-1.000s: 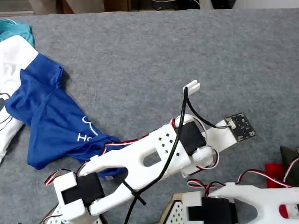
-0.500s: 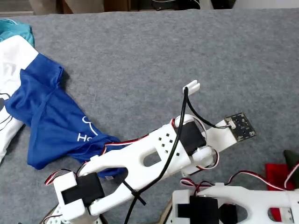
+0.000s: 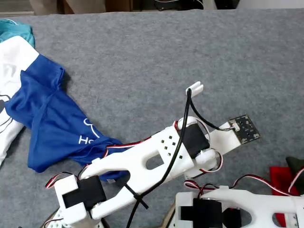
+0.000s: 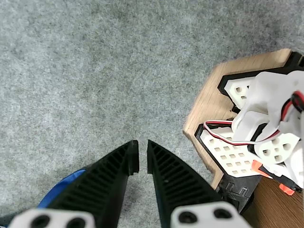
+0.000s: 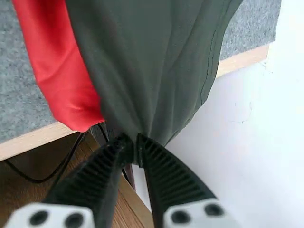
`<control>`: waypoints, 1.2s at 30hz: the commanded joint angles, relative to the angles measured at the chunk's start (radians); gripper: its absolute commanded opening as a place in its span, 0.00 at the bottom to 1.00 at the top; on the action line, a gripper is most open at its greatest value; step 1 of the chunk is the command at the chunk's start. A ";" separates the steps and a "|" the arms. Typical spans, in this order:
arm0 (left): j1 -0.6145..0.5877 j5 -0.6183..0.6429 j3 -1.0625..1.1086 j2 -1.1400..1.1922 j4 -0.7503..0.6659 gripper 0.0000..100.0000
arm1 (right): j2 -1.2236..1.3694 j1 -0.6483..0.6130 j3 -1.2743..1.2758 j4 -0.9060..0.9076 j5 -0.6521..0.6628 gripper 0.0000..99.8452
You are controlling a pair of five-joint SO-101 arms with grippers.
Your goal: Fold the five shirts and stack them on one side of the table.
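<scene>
A blue shirt (image 3: pixel 52 121) lies crumpled at the table's left, overlapping a white shirt (image 3: pixel 12 66), with a teal shirt (image 3: pixel 16 29) at the far left corner. My left gripper (image 4: pixel 142 159) hangs slightly open and empty well above the grey table, and a corner of the blue shirt (image 4: pixel 61 190) lies beside its fingers. My right gripper (image 5: pixel 132 142) is shut on a dark green shirt (image 5: pixel 152 61), which drapes over the table's edge next to a red shirt (image 5: pixel 52 61). The red shirt (image 3: pixel 281 175) and the dark green shirt (image 3: pixel 298 164) sit at the right edge.
The left arm (image 3: pixel 152 159) stretches across the front middle, and the right arm (image 3: pixel 237 209) lies along the front right. The right arm's wooden base (image 4: pixel 213 109) stands close to my left gripper. Bare grey felt (image 3: pixel 156 52) covers the middle and far side.
The right arm has swung so that its body sits farther left along the front edge. The dark green shirt at the right edge has shifted a little. The left arm has not moved.
</scene>
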 commanded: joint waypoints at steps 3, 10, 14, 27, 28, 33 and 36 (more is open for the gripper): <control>-0.008 0.003 -0.037 -0.012 0.008 0.05 | -0.041 0.025 0.019 -0.008 0.060 0.05; -0.008 0.005 -0.037 -0.008 0.008 0.05 | -0.044 0.018 -0.001 0.086 0.109 0.28; -0.008 0.003 -0.044 -0.005 0.035 0.05 | -0.044 -0.007 -0.068 0.190 0.106 0.28; -0.097 0.003 -0.046 -0.013 0.037 0.05 | -0.036 -0.173 -0.076 0.206 -0.201 0.00; -0.104 0.006 -0.046 -0.013 0.038 0.05 | -0.036 -0.170 -0.058 0.199 -0.201 0.01; -0.121 0.008 -0.046 -0.013 0.041 0.05 | -0.036 -0.065 0.005 0.115 -0.222 0.01; -0.120 0.008 -0.046 -0.013 0.041 0.05 | -0.036 -0.019 0.050 -0.002 -0.216 0.01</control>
